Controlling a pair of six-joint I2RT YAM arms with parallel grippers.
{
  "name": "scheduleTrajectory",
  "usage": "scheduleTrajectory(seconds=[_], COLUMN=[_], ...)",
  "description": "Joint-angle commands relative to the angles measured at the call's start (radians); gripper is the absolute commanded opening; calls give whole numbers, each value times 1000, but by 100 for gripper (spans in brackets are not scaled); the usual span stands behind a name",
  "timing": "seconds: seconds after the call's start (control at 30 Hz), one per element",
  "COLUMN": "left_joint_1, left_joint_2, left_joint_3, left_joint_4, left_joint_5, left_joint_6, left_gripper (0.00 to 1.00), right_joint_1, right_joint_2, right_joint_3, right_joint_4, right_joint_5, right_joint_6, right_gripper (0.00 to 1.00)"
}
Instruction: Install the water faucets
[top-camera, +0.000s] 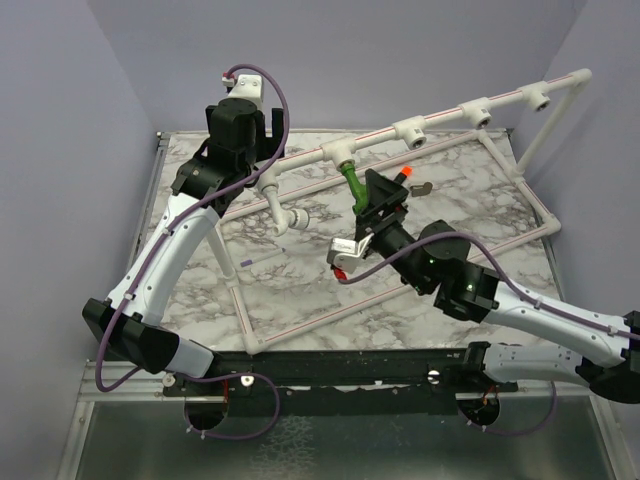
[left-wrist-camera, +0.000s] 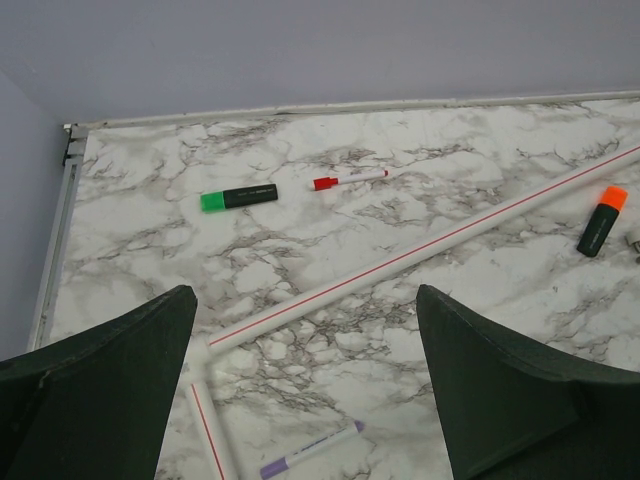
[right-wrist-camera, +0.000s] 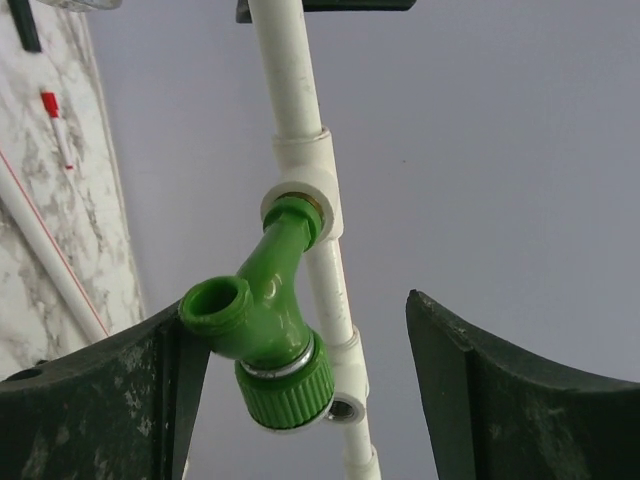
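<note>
Right wrist view: The water faucet (right-wrist-camera: 265, 335) sits with its threaded end in a tee socket (right-wrist-camera: 305, 195) on the rail pipe (right-wrist-camera: 285, 70), its spout and ribbed collar hanging toward my camera. My right gripper (right-wrist-camera: 300, 320) stands wide around it. The faucet body is close against one finger, but I cannot tell whether they touch. The other finger is well apart, so nothing is clamped. I judge the gripper brackets the faucet so it can close and turn it home. How deep the thread sits cannot be confirmed.

Left wrist view: My left gripper (left-wrist-camera: 305, 300) is spread wide and holds nothing, hanging above the tabletop (left-wrist-camera: 260, 270). Below it runs the base pipe (left-wrist-camera: 420, 250), marked with a red line. A green highlighter (left-wrist-camera: 238, 198), red marker (left-wrist-camera: 350, 179), orange highlighter (left-wrist-camera: 602, 220) and purple pen (left-wrist-camera: 310, 450) lie loose, all apart from the pipe.

Top view: The rail slants up toward the far right corner, and its empty tee sockets (top-camera: 412, 130) face forward. I judge they are waiting for more faucets, though I see no spare ones. My left arm is raised beside the rail's left end, probably to steady the frame, though it is not gripping. The surface is flat with a marble pattern. Plain lavender walls close three sides.
</note>
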Motion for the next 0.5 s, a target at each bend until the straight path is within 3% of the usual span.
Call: scheduleTrajectory(seconds=[0.0,0.37,0.47], left_joint_1=[-22,-27,-29], left_joint_2=[-2,3,8], left_joint_3=[-8,-5,-2], left_joint_4=[-41,-40,-41], left_joint_5=[8,2,3], left_joint_6=[9,13,12], left_gripper=[92,92,92], right_joint_1=[0,-1,-1], right_joint_2=[70,105,107], right_joint_3=[-7,-31,-40], right_joint_4=[138,149,139], right_joint_5=[127,186,190], right_joint_6=[-190,-89,-35], right_gripper=[78,53,38])
